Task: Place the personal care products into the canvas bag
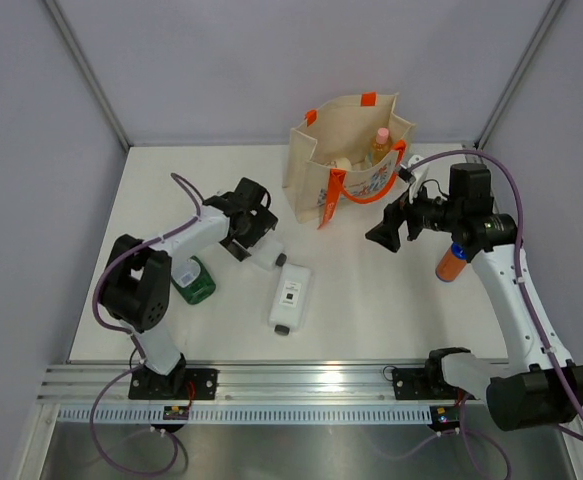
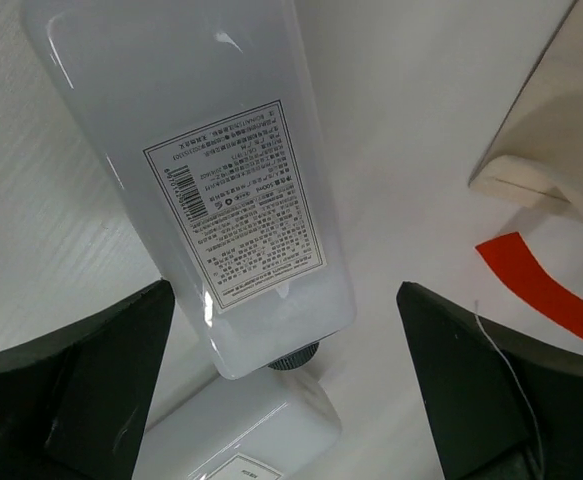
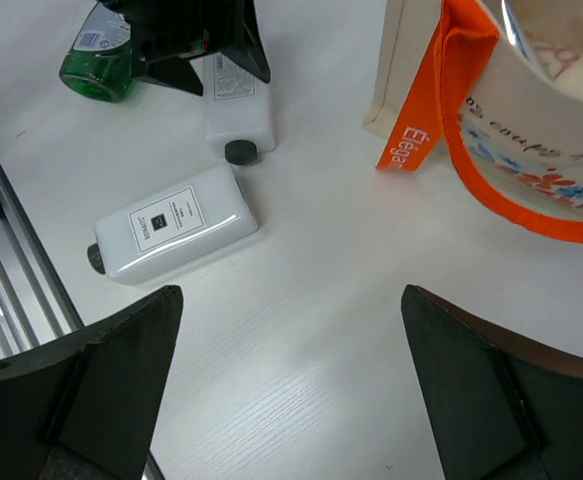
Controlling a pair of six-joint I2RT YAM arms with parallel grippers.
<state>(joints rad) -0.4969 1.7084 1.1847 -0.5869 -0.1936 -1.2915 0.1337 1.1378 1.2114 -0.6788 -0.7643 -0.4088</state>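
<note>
One broad white table [image 1: 391,300] holds everything. The biggest thing on it is the cloth bag [image 1: 313,162], standing upright at the far side with its mouth open. Its orange handles [image 3: 449,90] droop over the near wall, which carries a flowery print. Inside the bag a tan bottle with a pink cap [image 1: 380,142] stands upright, with something pale beside it (too small for me to name).

Next in size are two white bottles, lying flat in front of the bag and apart from it. The nearer white bottle [image 1: 291,296] lies label up, its dark cap toward the arms' bases. The farther white bottle [image 1: 268,259] lies just beyond it, its own cap just beside the nearer one's far end. The left claw [image 1: 254,240] hangs right over this farther bottle. Its fingers are spread wide, one on each side, with bare table showing between the right finger and the bottle, so it is released and gripping nothing.

The green bottle [image 1: 193,281] sits left of the white pair, close by the left arm. An orange bottle with a blue cap [image 1: 452,264] is on the right side, partly hidden behind the right arm.

The right claw [image 1: 395,233] hovers above the table in front of the bag, near the handle, with its fingers apart and empty.
</note>
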